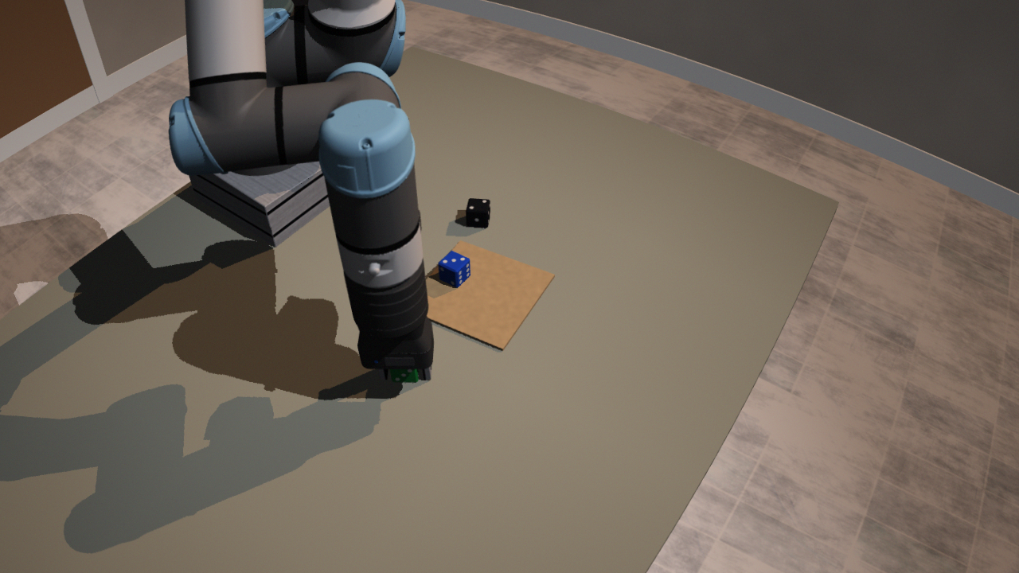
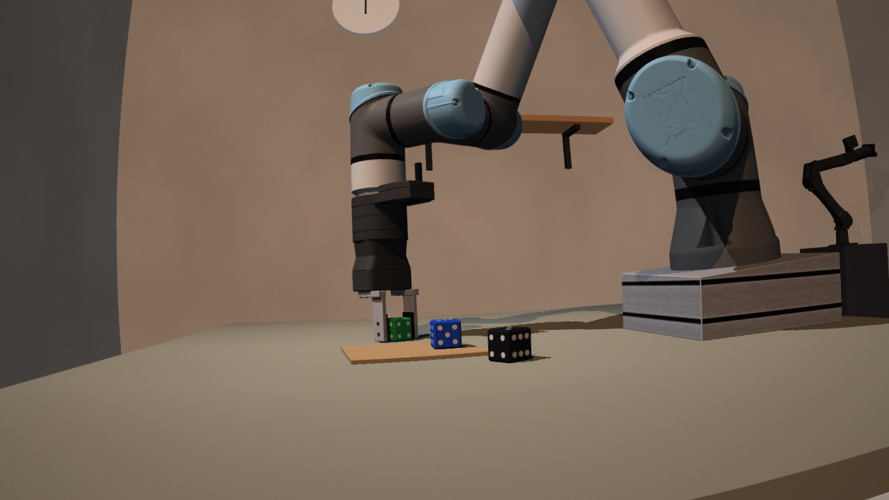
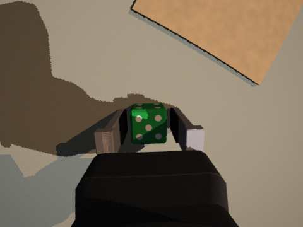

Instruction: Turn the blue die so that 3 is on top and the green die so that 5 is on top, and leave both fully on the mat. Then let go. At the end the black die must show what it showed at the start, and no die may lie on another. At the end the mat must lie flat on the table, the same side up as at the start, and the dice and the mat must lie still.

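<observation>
The gripper point(image 1: 407, 373) point(image 2: 395, 336) point(image 3: 149, 126) is open and low, with one finger on each side of the green die point(image 1: 404, 375) point(image 2: 401, 329) point(image 3: 148, 123). Narrow gaps show between die and pads in the wrist view. The green die stands on the table, off the mat, with 5 on top. The blue die point(image 1: 454, 269) point(image 2: 445, 333) stands on the mat point(image 1: 498, 313) point(image 2: 373, 355) point(image 3: 221, 28) near its far-left edge in the top view, with 3 on top. The black die point(image 1: 478, 212) point(image 2: 509, 344) stands on the table beyond the mat, with 2 on top.
The mat lies flat beside the gripper, its nearest corner to the upper right in the wrist view. The arm's pedestal point(image 1: 274, 213) point(image 2: 662, 307) stands at the table's back left in the top view. Arm shadows cross the table around the green die.
</observation>
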Available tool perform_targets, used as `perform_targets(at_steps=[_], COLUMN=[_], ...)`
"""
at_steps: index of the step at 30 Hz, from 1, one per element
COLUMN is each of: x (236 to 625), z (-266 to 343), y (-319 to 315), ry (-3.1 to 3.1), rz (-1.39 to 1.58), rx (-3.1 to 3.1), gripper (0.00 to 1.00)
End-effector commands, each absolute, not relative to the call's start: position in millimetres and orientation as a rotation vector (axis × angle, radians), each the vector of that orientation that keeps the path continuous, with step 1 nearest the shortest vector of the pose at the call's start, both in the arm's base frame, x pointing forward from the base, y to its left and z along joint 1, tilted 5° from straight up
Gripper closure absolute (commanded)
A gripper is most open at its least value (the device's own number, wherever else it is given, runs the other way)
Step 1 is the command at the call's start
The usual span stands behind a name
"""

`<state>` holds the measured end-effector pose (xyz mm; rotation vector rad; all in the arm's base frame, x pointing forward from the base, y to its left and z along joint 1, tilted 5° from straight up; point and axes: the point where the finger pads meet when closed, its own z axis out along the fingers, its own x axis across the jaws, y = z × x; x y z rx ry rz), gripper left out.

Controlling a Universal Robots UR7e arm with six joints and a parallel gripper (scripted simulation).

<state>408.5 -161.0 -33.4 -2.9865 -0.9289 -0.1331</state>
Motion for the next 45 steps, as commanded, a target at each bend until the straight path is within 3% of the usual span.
perform_targets(at_steps=[1,30,31,45], x=[408.9,408.9,408.9,408.9], z=[-33.0,-33.0,-33.0,-33.0], y=[-161.4,-161.4,-161.4,-161.4], ry=[-0.929,-0.929,-0.929,-0.929], rz=[-0.135,-0.135,-0.135,-0.135], rx=[-2.988,-2.988,-2.988,-2.988], gripper=[0.13,0.13,0.43,0.43])
